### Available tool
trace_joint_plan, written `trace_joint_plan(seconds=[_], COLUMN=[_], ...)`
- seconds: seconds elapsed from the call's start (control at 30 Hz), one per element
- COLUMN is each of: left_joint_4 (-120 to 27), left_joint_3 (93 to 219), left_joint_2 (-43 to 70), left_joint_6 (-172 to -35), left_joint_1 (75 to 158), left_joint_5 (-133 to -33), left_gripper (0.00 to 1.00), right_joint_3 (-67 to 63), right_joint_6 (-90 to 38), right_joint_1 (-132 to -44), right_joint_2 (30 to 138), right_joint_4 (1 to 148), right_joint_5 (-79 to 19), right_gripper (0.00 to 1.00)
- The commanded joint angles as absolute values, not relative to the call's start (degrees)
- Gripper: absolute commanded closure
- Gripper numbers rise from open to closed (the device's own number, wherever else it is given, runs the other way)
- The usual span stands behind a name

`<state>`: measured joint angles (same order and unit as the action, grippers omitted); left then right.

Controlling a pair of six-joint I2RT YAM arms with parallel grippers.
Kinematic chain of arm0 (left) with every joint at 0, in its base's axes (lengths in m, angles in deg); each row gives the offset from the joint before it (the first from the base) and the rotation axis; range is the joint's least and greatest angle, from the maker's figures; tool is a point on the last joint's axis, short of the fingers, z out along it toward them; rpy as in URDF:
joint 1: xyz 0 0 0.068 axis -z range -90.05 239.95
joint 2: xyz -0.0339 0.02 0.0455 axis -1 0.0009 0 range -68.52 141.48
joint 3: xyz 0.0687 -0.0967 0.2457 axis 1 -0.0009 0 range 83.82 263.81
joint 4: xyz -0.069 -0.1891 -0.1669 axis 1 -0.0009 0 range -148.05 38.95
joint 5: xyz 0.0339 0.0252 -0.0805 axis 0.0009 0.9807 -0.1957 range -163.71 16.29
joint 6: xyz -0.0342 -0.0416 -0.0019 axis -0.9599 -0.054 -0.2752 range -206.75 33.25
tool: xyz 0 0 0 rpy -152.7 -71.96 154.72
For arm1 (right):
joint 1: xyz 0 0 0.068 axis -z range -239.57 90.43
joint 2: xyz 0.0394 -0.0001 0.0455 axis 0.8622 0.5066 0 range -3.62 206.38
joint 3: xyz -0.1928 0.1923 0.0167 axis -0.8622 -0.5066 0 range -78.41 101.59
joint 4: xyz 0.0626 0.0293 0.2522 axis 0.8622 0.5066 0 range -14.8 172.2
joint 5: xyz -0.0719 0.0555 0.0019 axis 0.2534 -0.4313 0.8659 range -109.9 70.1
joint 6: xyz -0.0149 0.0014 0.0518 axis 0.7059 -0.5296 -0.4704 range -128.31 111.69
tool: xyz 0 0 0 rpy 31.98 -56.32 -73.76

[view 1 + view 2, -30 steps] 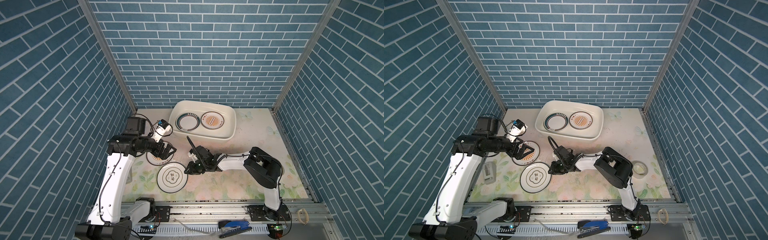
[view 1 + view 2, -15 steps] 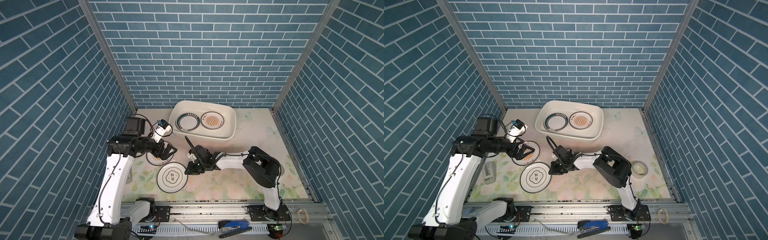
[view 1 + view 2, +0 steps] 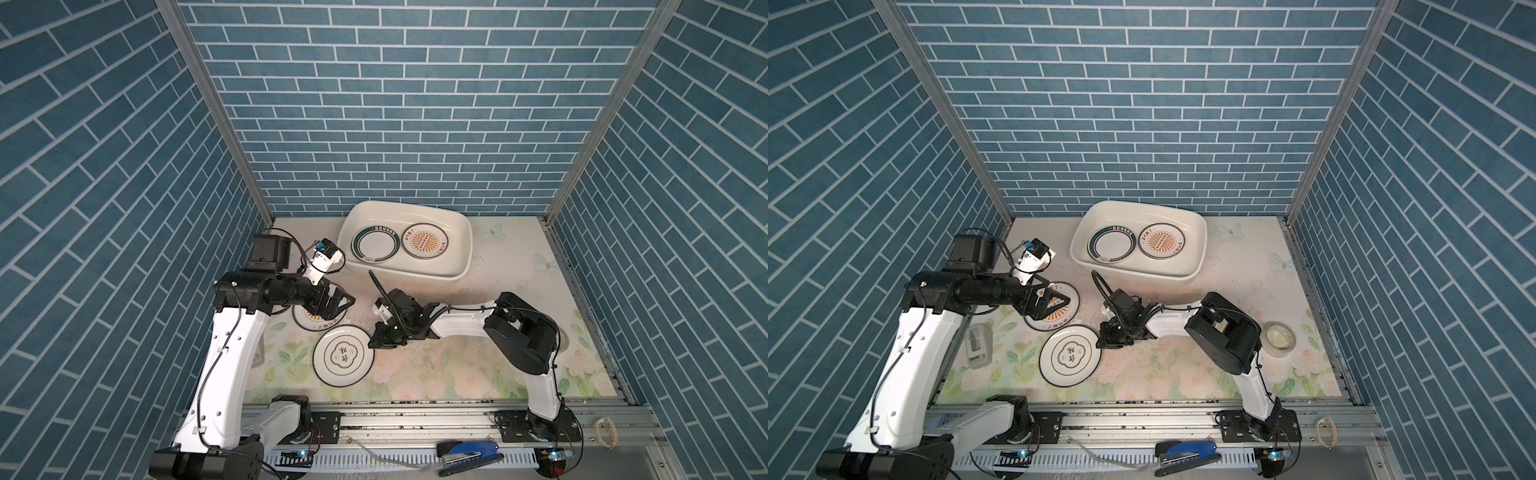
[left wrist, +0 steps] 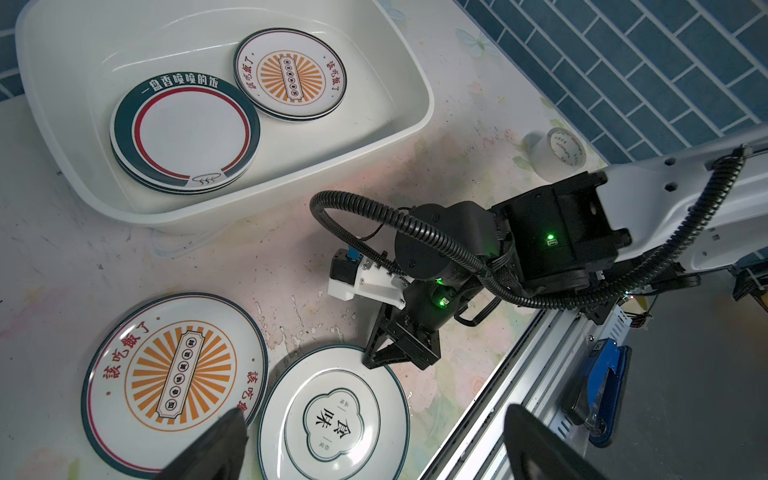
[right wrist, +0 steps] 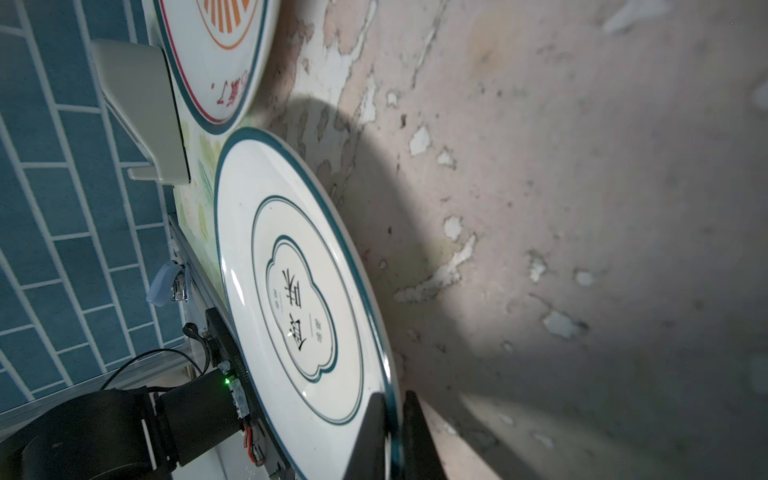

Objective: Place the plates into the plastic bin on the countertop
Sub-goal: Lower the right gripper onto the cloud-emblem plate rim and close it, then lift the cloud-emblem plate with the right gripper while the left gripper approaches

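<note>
While R gripper pinches face-up clover plate rim, L gripper apart.

Top views: high, looking down on whole countertop; wrist cams close, share clover plate.

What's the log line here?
right jaws: shut on clover plate rim | left jaws: open over sunburst plate | plastic bin: green-band stack, sunburst stack

Floral countertop (worn), plastic bin at back, sunburst plate beside clover plate, tape roll
</note>
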<state>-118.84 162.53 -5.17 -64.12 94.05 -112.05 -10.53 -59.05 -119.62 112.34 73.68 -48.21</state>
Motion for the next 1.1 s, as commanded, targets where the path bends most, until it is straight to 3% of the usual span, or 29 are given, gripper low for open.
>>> trace_joint_plan(seconds=[0.0, 0.07, 0.57, 1.07], left_joint_4=[-118.55, -118.55, -114.95, -111.71], left_joint_3=[162.22, 162.43, 168.99, 176.79], left_joint_2=[-5.61, -5.6, -4.01, 1.64], left_joint_6=[-64.2, -64.25, -71.96, -81.63], left_joint_1=[93.82, 93.82, 93.82, 93.82], left_joint_5=[-113.17, -113.26, -106.84, -98.43], left_gripper=[0.02, 0.02, 0.01, 0.02], right_joint_3=[-11.07, -11.66, -17.03, -16.35], right_joint_6=[-57.64, -57.49, -58.05, -54.24], right_joint_1=[-119.44, -119.13, -115.34, -110.4], right_joint_2=[114.4, 114.09, 105.44, 94.44], right_joint_4=[77.11, 76.96, 71.31, 79.82], right_joint_5=[-47.57, -47.92, -51.51, -54.8], right_gripper=[0.96, 1.0, 1.0, 1.0])
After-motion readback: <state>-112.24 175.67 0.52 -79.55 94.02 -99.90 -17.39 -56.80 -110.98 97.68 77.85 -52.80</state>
